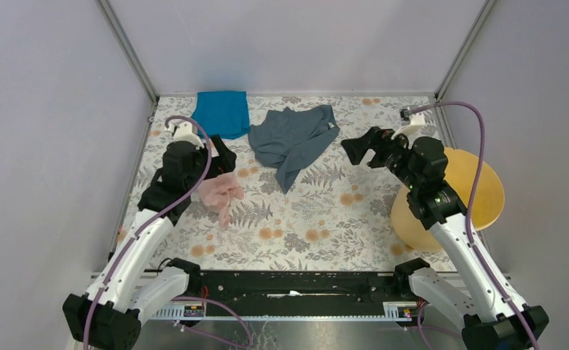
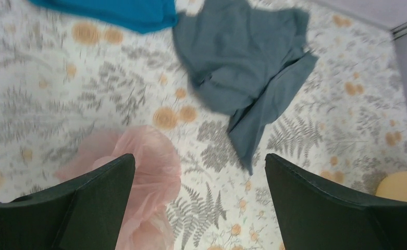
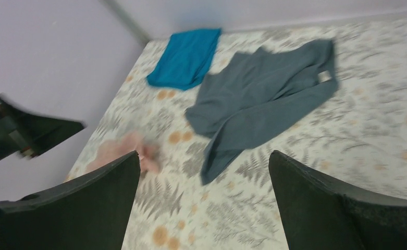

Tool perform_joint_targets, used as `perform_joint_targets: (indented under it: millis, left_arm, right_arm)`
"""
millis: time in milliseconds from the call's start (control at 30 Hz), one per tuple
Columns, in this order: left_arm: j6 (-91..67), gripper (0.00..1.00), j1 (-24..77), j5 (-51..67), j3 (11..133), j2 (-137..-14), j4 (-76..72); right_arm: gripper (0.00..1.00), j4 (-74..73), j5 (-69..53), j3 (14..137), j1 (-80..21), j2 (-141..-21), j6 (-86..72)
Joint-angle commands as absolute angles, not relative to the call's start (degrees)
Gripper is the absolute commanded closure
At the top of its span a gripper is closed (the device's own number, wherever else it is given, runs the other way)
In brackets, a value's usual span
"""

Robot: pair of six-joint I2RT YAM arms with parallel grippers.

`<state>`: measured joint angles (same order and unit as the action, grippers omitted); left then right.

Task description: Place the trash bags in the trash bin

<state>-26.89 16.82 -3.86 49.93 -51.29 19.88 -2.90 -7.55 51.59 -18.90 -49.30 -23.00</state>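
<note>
Firstly, one trash bag (image 1: 221, 191): thin, translucent pale pink, crumpled into a loose heap on the left part of the floral-patterned table (image 1: 325, 211), outside the bin and held by nothing. Left gripper (image 1: 221, 157) sits directly over the bag's far edge with its jaws spread wide; in the left wrist view one finger overlaps the pink film, but does not touch it. Trash bin (image 1: 478, 193): round, yellow-orange plastic, at the table's right edge, well apart from the bag and partly hidden behind the right arm. Right gripper (image 1: 358, 149) is raised left of the bin, jaws likewise fully apart and holding nothing. Grey-blue garment (image 1: 296, 138): rumpled at the far centre, bearing a small pale tag (image 3: 324, 76) too blurred to read. Bright blue folded cloth (image 1: 223, 113): far left, just beside the garment.
</note>
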Motion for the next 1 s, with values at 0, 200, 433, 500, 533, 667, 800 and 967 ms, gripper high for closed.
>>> perform_joint_targets:
  millis: [0, 200, 433, 500, 533, 667, 800, 967]
  left_arm:
    - [-32.37, 0.01, 16.87, -6.70, 48.03, -55.19, 24.39]
    - [-37.63, 0.01, 16.87, -7.51, 45.99, -61.03, 25.88]
    - [-40.91, 0.01, 16.87, -9.67, 41.45, -63.27, 27.02]
    - [-41.03, 0.06, 16.87, -7.94, 40.46, -63.78, 26.40]
    - [-40.63, 0.12, 16.87, -6.47, 39.71, -63.74, 25.43]
    - [-40.55, 0.48, 16.87, -1.59, 36.82, -62.46, 22.39]
    - [-43.63, 0.82, 16.87, 4.15, 34.46, -58.80, 18.72]
    - [-51.27, 0.91, 16.87, 18.82, 29.93, -51.89, 4.63]
  right_arm:
    - [0.00, 2.49, -27.67, 52.86, -18.79, -52.06, -25.79]
    - [0.00, 5.85, -35.09, 50.98, -24.88, -58.45, -27.49]
    - [0.00, 8.38, -31.45, 46.00, -35.64, -63.38, -26.68]
    - [0.00, 9.73, -31.28, 44.45, -36.92, -64.92, -27.50]
    - [0.00, 10.09, -31.25, 43.80, -37.52, -65.57, -27.65]
    - [0.00, 10.54, -31.86, 41.10, -39.90, -67.12, -27.53]
    - [0.00, 12.40, -32.84, 37.58, -41.96, -67.93, -29.47]
    - [0.00, 16.66, -33.79, 33.97, -44.87, -69.35, -33.12]
